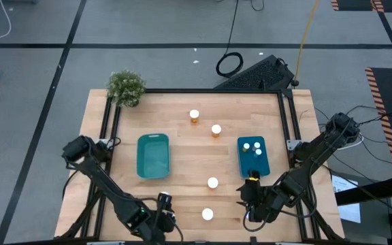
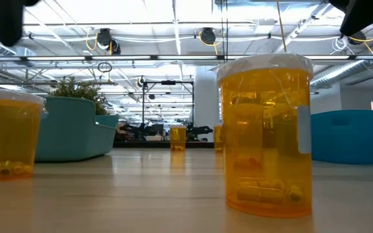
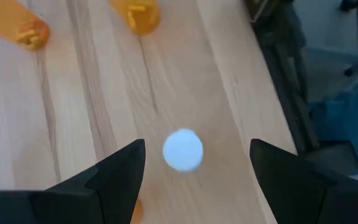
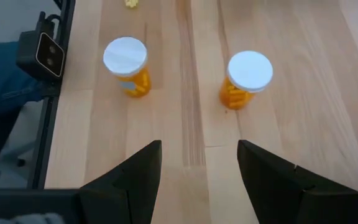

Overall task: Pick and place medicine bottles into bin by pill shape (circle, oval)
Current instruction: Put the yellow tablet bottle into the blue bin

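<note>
Six amber bottles out on the wood table (image 1: 182, 129), all upright w/ white caps: far bottle (image 1: 194, 116), one just right of it & nearer (image 1: 216, 130), mid bottle (image 1: 213, 182) right of centre, near bottle (image 1: 207, 215) close to the front edge, two more by the left gripper. Low view puts one bottle (image 2: 265, 133) big up front, pills lying at its bottom. Right bin (image 1: 253, 156) holds 3 white caps already; left bin (image 1: 153, 156) sits well apart on the left.

Left gripper (image 1: 163, 212) at the near edge, just left of the near bottle; wrist cam has another white cap (image 3: 183, 149) between the fingers (image 3: 114, 171), spread wide, gripping nothing. Right gripper (image 1: 250, 197) near the front, just below the right bin, right of the mid bottle; fingers (image 4: 135, 171) parted, nothing held, two bottles (image 4: 127, 65) ahead. Plant (image 1: 126, 87) at the far left corner.
</note>
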Controlling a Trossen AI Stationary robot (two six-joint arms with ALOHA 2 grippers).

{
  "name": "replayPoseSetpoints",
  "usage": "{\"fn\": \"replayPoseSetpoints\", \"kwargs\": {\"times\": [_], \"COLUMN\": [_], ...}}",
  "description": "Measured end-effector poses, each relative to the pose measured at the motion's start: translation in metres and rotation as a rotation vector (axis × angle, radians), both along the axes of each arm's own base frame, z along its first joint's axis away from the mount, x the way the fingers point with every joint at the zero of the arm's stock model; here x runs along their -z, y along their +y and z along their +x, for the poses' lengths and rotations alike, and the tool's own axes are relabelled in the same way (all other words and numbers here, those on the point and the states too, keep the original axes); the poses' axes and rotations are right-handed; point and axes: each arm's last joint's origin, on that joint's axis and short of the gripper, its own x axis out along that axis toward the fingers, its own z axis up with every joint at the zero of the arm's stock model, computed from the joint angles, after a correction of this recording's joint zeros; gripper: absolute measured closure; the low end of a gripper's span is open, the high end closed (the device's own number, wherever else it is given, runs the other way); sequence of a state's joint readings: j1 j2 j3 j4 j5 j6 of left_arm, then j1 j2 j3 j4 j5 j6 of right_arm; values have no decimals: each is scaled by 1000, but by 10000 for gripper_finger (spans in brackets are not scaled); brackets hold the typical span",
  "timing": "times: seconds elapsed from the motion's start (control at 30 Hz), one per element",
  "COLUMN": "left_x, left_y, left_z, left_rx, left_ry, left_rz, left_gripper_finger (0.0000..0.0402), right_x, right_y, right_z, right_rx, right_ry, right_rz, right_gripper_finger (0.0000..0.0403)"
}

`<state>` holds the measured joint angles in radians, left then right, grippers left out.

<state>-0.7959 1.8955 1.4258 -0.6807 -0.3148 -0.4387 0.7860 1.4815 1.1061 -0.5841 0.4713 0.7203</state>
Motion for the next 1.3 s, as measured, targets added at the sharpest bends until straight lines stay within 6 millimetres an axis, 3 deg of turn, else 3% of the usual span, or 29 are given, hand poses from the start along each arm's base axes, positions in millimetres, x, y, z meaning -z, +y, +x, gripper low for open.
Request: {"fn": "replayPoseSetpoints", "kwargs": {"times": [0.27, 0.53, 0.97, 1.3], "left_x": [21, 23, 23, 23], "left_y": [5, 6, 5, 5], "left_z": [12, 14, 13, 13], "left_rx": [0, -8, 16, 34], "left_ry": [74, 57, 80, 88], "left_rz": [40, 64, 51, 47], "left_gripper_finger": [108, 111, 227, 266], "right_x": [0, 0, -1, -1], "right_y": [0, 0, 1, 1], "right_z": [0, 0, 1, 1], "right_rx": [-6, -20, -20, -20], "right_ry": [-3, -4, -9, -9], "right_rz": [-1, -12, -8, -7], "right_gripper_finger": [197, 197, 197, 197]}}
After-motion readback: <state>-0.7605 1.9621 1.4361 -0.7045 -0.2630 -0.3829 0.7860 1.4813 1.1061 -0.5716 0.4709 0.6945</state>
